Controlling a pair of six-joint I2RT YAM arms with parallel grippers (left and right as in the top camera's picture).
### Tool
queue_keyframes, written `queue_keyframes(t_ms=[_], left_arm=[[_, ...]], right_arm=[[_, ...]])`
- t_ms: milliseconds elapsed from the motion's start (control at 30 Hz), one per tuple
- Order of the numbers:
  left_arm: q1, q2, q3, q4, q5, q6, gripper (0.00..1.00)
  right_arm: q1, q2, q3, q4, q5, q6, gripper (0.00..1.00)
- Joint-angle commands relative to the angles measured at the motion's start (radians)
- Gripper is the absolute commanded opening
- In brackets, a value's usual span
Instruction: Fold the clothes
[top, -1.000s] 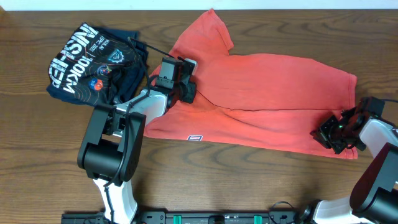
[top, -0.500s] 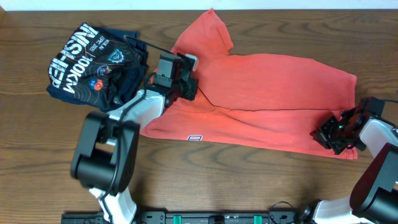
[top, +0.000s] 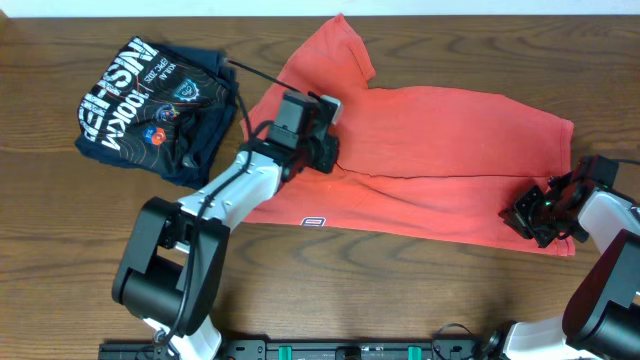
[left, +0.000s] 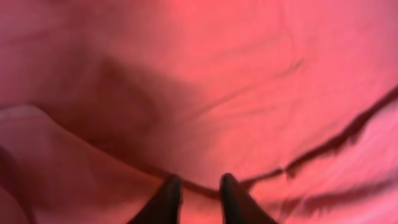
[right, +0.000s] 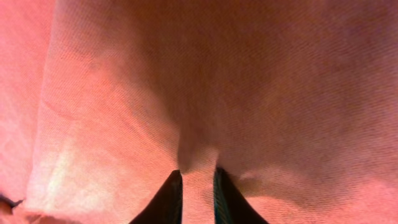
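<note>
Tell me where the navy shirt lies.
In the overhead view, the navy shirt lies at the far left, just left of the red T-shirt.

Overhead looks down; wrist cameras hug the shared T-shirt (top: 450, 140).

Left arm (top: 238, 182) stretches forward and to the right, wrist low. Left gripper (left: 198, 198) has its tips close, a narrow gap between; the grip can't be told in the blurry wrist view. Right arm (top: 612, 228) is bent inward. Right gripper (right: 198, 194) is slightly open on the T-shirt (right: 261, 74) and points left.
</note>
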Motion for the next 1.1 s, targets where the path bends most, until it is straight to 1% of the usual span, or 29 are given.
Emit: queue_keyframes(t_ms=[0,67,133,200,233,300,333,367,433,500,533,633,700,767,867,933,1067], left_arm=[[0.007,-0.024,0.011,-0.041,-0.053,-0.036,0.41],[0.01,-0.056,0.011,-0.082,-0.054,-0.032,0.45],[0.018,-0.108,0.011,-0.122,-0.054,-0.032,0.48],[0.026,-0.167,0.011,-0.143,-0.034,-0.032,0.62],[0.027,-0.203,0.011,-0.158,-0.006,-0.032,0.75],[0.027,-0.265,0.011,-0.178,-0.003,-0.021,0.8],[0.027,-0.295,0.011,-0.19,-0.027,-0.006,0.8],[0.027,-0.317,0.011,-0.198,-0.066,-0.021,0.8],[0.027,-0.343,0.011,-0.208,-0.161,-0.093,0.76],[0.027,-0.341,0.011,-0.222,-0.217,-0.181,0.75],[0.027,-0.329,0.011,-0.23,-0.238,-0.253,0.74],[0.026,-0.272,0.011,-0.227,-0.237,-0.451,0.67],[0.026,-0.212,0.012,-0.187,-0.236,-0.541,0.67],[0.026,-0.158,0.015,-0.141,-0.233,-0.581,0.67],[0.026,-0.067,0.059,-0.107,-0.221,-0.585,0.67],[0.026,-0.004,0.111,-0.119,-0.214,-0.581,0.67],[0.027,0.113,0.249,-0.202,-0.215,-0.515,0.67]], right_arm=[[0.018,-0.006,-0.002,0.024,-0.032,-0.101,0.2],[0.028,-0.006,-0.002,0.055,-0.092,-0.19,0.26],[0.04,-0.006,-0.002,0.068,-0.093,-0.201,0.29],[0.045,-0.006,-0.002,0.075,-0.094,-0.194,0.31],[0.048,-0.006,-0.002,0.08,-0.098,-0.194,0.31],[0.055,-0.006,-0.002,0.097,-0.11,-0.195,0.33],[0.06,-0.006,-0.002,0.101,-0.109,-0.194,0.33],[0.063,-0.006,-0.002,0.101,-0.109,-0.194,0.33],[0.065,-0.006,-0.002,0.099,-0.109,-0.193,0.34],[0.065,-0.006,-0.002,0.099,-0.109,-0.17,0.35],[0.065,-0.006,-0.002,0.1,-0.109,-0.159,0.36],[0.065,-0.006,-0.002,0.099,-0.11,-0.13,0.36],[0.066,-0.006,-0.002,0.098,-0.109,-0.13,0.37],[0.066,-0.006,-0.002,0.097,-0.109,-0.13,0.37],[0.066,-0.006,-0.002,0.09,-0.109,-0.13,0.38],[0.066,-0.006,-0.002,0.08,-0.109,-0.13,0.38],[0.067,-0.006,-0.002,0.071,-0.109,-0.13,0.38]])
